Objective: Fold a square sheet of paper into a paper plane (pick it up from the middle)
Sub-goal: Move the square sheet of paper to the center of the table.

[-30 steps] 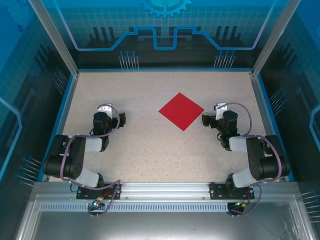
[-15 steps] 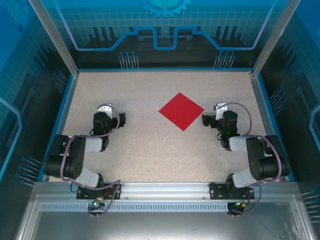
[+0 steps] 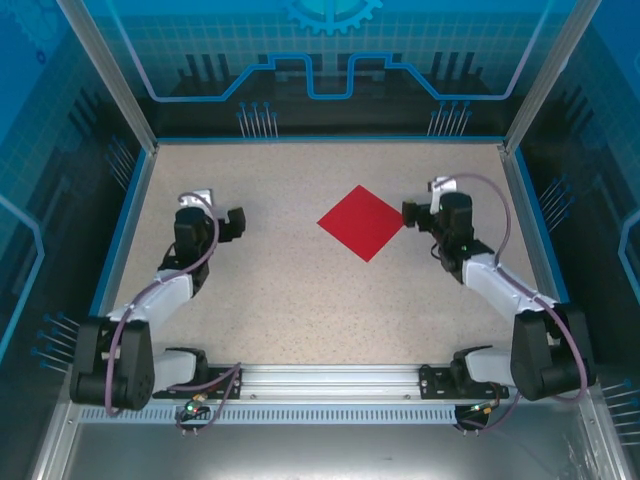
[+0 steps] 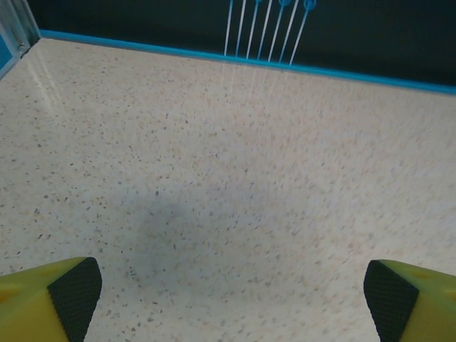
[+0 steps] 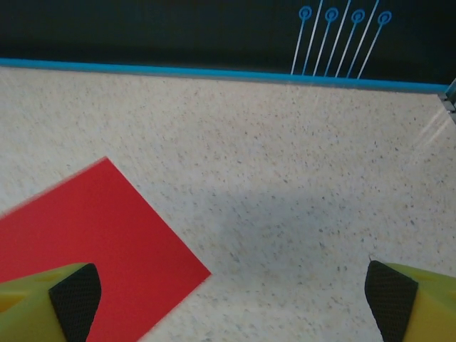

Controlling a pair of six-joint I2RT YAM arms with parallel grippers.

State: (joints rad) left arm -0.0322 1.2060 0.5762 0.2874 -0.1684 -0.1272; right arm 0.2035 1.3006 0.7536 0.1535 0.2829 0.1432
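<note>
Top external: we see the square sheet of paper lying flat on the speckled table, turned like a diamond near the middle. The right gripper sits just beside the sheet's right corner, and the left gripper is well apart on the sheet's left.

Left wrist: we find the yellow fingers spread wide, released, above bare table.

Right wrist: we see its fingers equally wide apart, grasping nothing. The red sheet fills the lower left, and one finger pad overlaps it.
</note>
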